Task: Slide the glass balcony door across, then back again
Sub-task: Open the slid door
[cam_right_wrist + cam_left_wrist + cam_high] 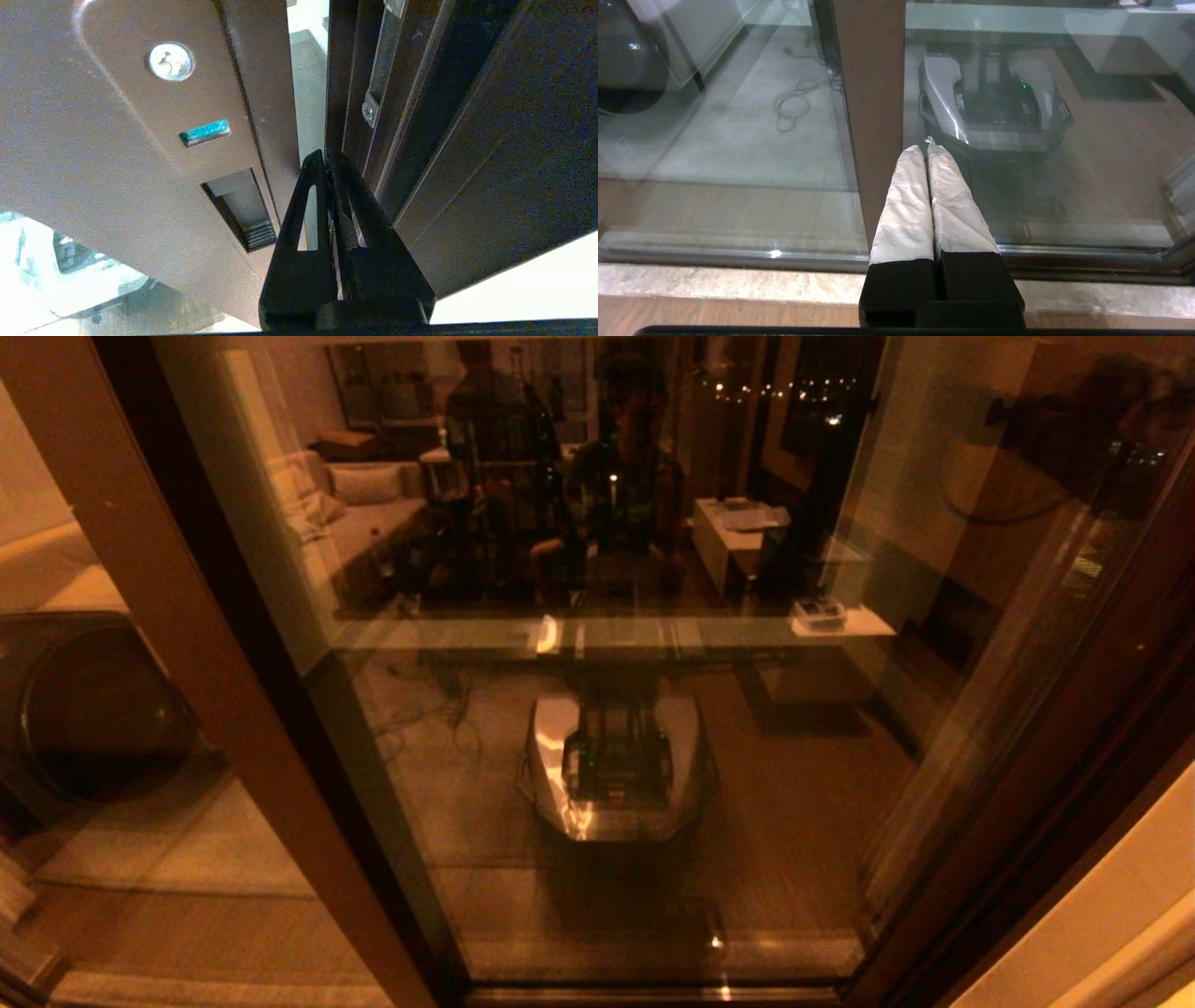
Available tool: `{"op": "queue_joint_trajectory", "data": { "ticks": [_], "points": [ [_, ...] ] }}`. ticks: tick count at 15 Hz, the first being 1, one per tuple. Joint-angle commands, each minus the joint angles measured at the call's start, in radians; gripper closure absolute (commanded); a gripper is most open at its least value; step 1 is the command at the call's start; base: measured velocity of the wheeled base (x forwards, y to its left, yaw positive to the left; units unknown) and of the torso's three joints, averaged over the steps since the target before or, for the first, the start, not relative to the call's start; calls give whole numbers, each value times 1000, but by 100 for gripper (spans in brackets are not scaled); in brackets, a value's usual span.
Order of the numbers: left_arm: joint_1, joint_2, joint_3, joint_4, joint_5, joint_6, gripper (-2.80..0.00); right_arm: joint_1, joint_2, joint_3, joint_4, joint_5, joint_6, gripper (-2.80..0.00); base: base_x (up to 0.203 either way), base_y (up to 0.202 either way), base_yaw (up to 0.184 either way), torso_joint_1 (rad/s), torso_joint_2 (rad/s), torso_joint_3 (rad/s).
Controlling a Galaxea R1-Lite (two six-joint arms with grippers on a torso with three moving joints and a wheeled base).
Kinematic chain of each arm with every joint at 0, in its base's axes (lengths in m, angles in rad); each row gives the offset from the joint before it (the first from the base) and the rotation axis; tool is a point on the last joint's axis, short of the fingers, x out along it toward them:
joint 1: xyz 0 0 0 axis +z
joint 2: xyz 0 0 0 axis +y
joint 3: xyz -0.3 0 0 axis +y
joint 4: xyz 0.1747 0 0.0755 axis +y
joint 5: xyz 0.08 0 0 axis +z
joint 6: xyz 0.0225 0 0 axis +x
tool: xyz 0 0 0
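Observation:
The glass balcony door (794, 756) fills the head view, its pane mirroring the room and my own base. Its brown handle rail (140, 154) carries a round lock (170, 61), a teal tab (205, 132) and a dark handle slot (240, 212). My right gripper (324, 156) is shut with nothing in it; its black tips sit at the narrow bright gap (308, 93) between that rail's edge and the dark jamb (444, 140). My left gripper (927, 145), with white-wrapped fingers, is shut and empty close to a brown upright (873, 93). Neither gripper shows in the head view.
A metal strike plate (380, 70) is fixed on the jamb. A brown upright (187, 644) divides the glass at the left, with a dark round appliance (89, 709) behind the left pane. A stone sill (738, 284) runs along the door's bottom track.

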Motion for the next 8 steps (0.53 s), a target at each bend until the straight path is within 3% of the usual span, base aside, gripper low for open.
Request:
{"op": "queue_joint_trajectory", "data": {
  "ticks": [1,8],
  "points": [
    [0,0,0,1,0,-1,0,9,-10,7,0,8,0,0,0,0,0,0,0,0],
    [0,0,0,1,0,-1,0,30,-25,29,0,10,0,0,0,0,0,0,0,0]
  ]
}}
